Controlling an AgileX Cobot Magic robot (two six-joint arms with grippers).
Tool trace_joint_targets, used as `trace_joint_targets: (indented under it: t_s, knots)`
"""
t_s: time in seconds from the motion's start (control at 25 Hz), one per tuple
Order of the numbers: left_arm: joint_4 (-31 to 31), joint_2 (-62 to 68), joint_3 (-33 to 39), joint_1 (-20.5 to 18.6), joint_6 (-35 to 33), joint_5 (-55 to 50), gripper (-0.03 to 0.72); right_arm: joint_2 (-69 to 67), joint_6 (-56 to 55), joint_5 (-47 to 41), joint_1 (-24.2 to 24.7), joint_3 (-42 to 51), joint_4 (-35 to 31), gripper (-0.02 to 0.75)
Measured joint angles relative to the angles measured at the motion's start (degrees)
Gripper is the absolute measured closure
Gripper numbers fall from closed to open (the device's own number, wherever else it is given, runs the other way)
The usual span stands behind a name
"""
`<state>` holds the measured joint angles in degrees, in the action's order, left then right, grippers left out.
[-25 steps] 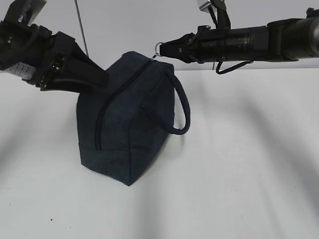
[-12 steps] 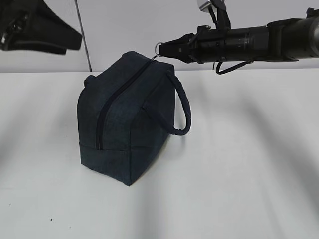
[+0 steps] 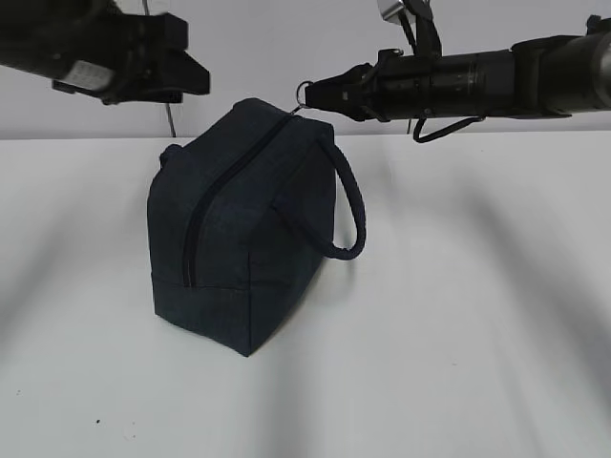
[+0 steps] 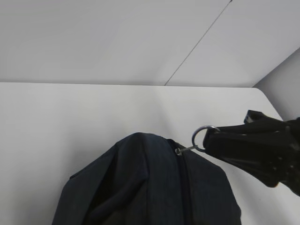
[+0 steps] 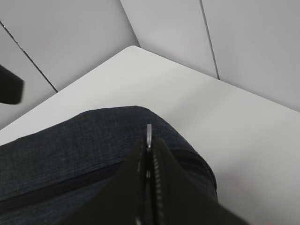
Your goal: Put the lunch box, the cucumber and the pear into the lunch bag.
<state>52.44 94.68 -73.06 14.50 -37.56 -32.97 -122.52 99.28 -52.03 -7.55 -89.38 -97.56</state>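
Note:
The dark navy lunch bag (image 3: 239,248) stands on the white table (image 3: 458,315) left of centre, its long zipper (image 3: 196,229) closed and one looped handle (image 3: 348,205) hanging on its right side. My right gripper (image 3: 315,95) comes in level from the right and is shut on the silver ring pull (image 3: 303,93) at the bag's top far end; the right wrist view shows the ring pull (image 5: 149,130) pinched between the jaws. My left gripper (image 3: 196,76) hovers above and left of the bag, touching nothing, its jaws unclear. The lunch box, cucumber and pear are out of view.
A grey wall with a vertical panel seam (image 3: 170,114) rises behind the table's back edge. The right arm's black body (image 3: 496,81) spans the upper right above the table. In the left wrist view the table corner (image 4: 262,93) lies at the far right.
My left gripper has lifted off the bag's upper left side and now hangs higher, above and left of it. The right gripper and the bag have not moved.

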Motion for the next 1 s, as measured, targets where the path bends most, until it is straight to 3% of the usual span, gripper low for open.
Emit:
trace_joint_targets:
  t_s: [0.24, 0.52, 0.76, 1.0]
  knots:
    - [0.2, 10.0, -8.8, 1.4, -1.1, -0.3, 0.419, 0.0, 0.0, 0.0, 0.0, 0.0, 0.0, 0.732]
    - [-0.4, 14.4, -10.8, 1.4, -1.1, -1.1, 0.428, 0.0, 0.0, 0.0, 0.0, 0.0, 0.0, 0.732]
    - [-0.5, 14.5, -10.9, 1.6, -2.2, -3.6, 0.655, 0.0, 0.0, 0.0, 0.0, 0.0, 0.0, 0.732]
    - [-0.6, 13.7, -11.0, 1.6, -2.4, -7.6, 0.668, 0.0, -0.9, 0.2, 0.4, 0.0, 0.1, 0.732]
